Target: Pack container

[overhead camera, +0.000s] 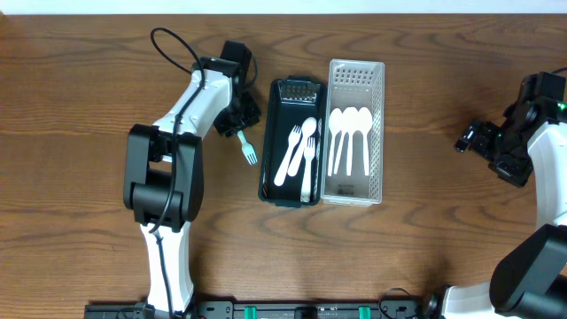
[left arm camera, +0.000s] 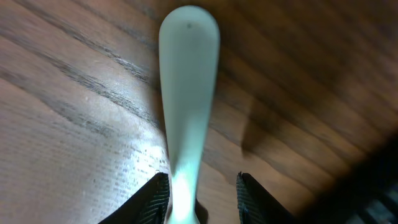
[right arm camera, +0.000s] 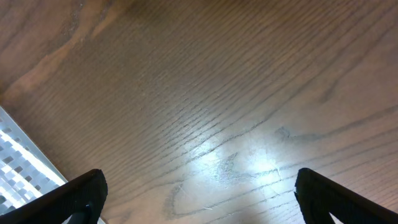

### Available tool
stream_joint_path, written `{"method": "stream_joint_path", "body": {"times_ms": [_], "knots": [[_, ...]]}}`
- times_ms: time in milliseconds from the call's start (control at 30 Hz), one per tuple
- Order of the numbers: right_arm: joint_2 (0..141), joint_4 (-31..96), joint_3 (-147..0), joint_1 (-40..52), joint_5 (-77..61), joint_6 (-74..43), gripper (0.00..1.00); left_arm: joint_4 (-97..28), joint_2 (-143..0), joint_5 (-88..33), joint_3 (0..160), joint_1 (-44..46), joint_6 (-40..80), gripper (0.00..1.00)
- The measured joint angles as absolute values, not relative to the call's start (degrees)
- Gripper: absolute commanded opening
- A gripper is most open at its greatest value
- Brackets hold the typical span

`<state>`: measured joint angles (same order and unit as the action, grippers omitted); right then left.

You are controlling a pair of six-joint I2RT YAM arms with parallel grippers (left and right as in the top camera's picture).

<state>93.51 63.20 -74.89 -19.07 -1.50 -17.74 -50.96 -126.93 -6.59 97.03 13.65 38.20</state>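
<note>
Container (overhead camera: 282,197), black, holds white cutlery (overhead camera: 299,146). Pale green fork (overhead camera: 249,149) on worktop (overhead camera: 89,80); left hand (left arm camera: 202,193) straddles its handle, part-open. Right hand (right arm camera: 199,199) spread wide.

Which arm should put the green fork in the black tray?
Left. Its gripper straddles the fork's handle, right beside the dark tray holding white cutlery. The right gripper is open over the table, far past the clear tray.

Brown wood-grain table (overhead camera: 71,177), glossy in patches
</note>
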Motion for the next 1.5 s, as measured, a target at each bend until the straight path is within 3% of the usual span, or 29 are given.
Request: {"method": "stream_joint_path", "body": {"times_ms": [567, 933, 1300, 1500], "knots": [[93.5, 63.2, -74.9, -19.1, -1.5, -17.7, 0.99, -49.4, -128.0, -1.9, 97.0, 13.0, 38.7, 0.38], [93.5, 63.5, -74.9, -19.1, -1.5, -17.7, 0.99, -49.6, -129.0, -1.8, 97.8, 12.8, 36.1, 0.06], [93.5, 63.6, -74.9, -19.1, -1.5, -17.7, 0.99, -53.3, -127.7, -2.9, 97.9, 12.5, 28.2, 0.08], [93.5, 63.6, -74.9, -19.1, -1.5, -17.7, 0.99, -58.9, -115.6, -3.0, 97.7, 13.2, 21.6, 0.06]]}}
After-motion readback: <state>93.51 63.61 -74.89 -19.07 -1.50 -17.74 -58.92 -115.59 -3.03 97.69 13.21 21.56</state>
